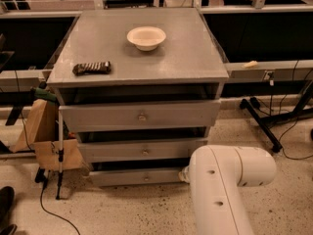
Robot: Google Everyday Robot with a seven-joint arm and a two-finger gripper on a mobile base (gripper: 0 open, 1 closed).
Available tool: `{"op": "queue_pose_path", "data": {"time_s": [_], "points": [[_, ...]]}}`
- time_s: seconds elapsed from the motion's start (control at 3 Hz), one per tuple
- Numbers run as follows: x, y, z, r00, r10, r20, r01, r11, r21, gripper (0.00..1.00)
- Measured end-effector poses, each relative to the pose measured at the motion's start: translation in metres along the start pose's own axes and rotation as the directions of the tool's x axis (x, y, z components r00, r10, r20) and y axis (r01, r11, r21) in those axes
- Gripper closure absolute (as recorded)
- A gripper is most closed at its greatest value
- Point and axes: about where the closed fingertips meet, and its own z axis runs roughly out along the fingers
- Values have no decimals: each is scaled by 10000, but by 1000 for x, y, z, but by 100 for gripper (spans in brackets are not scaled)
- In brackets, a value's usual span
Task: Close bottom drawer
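The bottom drawer [137,177] is the slimmest grey front of three, low on the grey cabinet, with a tiny central knob [146,178]. It stands slightly pulled out, with a dark gap above it. The middle drawer [142,151] and the top drawer [139,115] also stand a little out. My white arm [222,180] fills the lower right, its end reaching toward the bottom drawer's right end. The gripper is mostly hidden behind the arm.
On the cabinet top [181,58] sit a white bowl [146,37] and a dark snack bar [91,68]. Cardboard pieces [41,131] and a thin pole [60,151] stand to the left. A black stand leg [259,119] and cables lie to the right.
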Motion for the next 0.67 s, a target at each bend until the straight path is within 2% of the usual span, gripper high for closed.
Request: {"op": "queue_pose_path", "data": {"time_s": [0.67], "points": [[-12, 3, 2, 9998, -75, 188, 76, 10000, -56, 100]]}}
